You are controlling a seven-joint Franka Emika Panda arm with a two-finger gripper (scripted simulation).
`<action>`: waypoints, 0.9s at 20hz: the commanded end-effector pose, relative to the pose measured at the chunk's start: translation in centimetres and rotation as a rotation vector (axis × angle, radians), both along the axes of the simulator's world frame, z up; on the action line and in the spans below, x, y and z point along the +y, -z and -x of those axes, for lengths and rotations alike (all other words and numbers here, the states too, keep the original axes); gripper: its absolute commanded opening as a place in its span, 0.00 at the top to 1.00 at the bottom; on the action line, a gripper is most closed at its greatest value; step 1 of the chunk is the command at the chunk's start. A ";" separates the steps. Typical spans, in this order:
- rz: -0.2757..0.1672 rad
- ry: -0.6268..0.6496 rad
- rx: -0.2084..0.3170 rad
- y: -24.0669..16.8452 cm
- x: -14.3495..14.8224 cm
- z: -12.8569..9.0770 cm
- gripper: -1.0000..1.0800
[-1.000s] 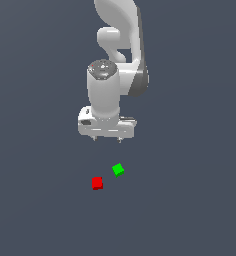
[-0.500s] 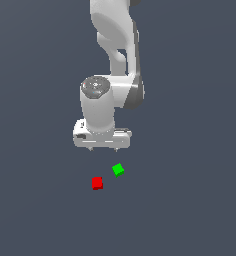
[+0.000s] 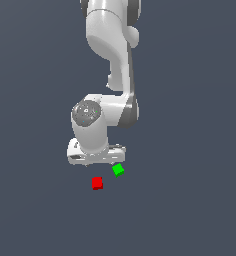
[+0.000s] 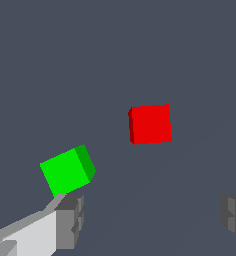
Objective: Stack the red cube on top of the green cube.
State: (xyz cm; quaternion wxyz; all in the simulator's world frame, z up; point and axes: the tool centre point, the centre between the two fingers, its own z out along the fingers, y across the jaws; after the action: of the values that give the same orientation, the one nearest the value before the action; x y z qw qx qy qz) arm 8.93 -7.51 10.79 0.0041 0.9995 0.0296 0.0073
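The red cube [image 3: 97, 183] lies on the dark grey floor, with the green cube [image 3: 118, 170] a short way to its right and farther back in the exterior view; the two are apart. My white gripper [image 3: 96, 159] hangs above and just behind them, touching neither. In the wrist view the red cube [image 4: 150, 124] sits ahead of the gap between the fingers. The green cube [image 4: 67, 171] lies close to one grey fingertip [image 4: 70, 220]. The gripper [image 4: 150, 220] is open with nothing between its fingers.
The floor [image 3: 190, 200] is a plain dark grey surface with no other objects or edges in view. The white arm [image 3: 112, 55] rises from the gripper to the top of the exterior view.
The arm has come down and shifted slightly to the exterior view's left, bringing the gripper close above the two cubes. Neither cube has moved.
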 end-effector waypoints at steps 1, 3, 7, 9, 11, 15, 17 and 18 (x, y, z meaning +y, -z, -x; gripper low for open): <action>-0.002 -0.017 0.003 0.8 -0.3 -1.1 0.04; -0.003 -0.029 0.005 1.4 -0.6 -1.9 0.04; -0.005 -0.048 0.009 2.4 -0.9 -3.2 0.04; -0.006 -0.056 0.011 2.8 -1.0 -3.7 0.04; -0.006 -0.062 0.012 3.1 -1.1 -4.1 0.04; -0.007 -0.071 0.014 3.5 -1.3 -4.7 0.04; -0.007 -0.073 0.014 3.7 -1.3 -4.9 0.04; -0.007 -0.075 0.015 3.7 -1.3 -5.0 0.04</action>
State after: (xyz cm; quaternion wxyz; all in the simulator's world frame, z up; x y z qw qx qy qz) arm 13.77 -8.81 7.17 0.0001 0.9978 0.0656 0.0002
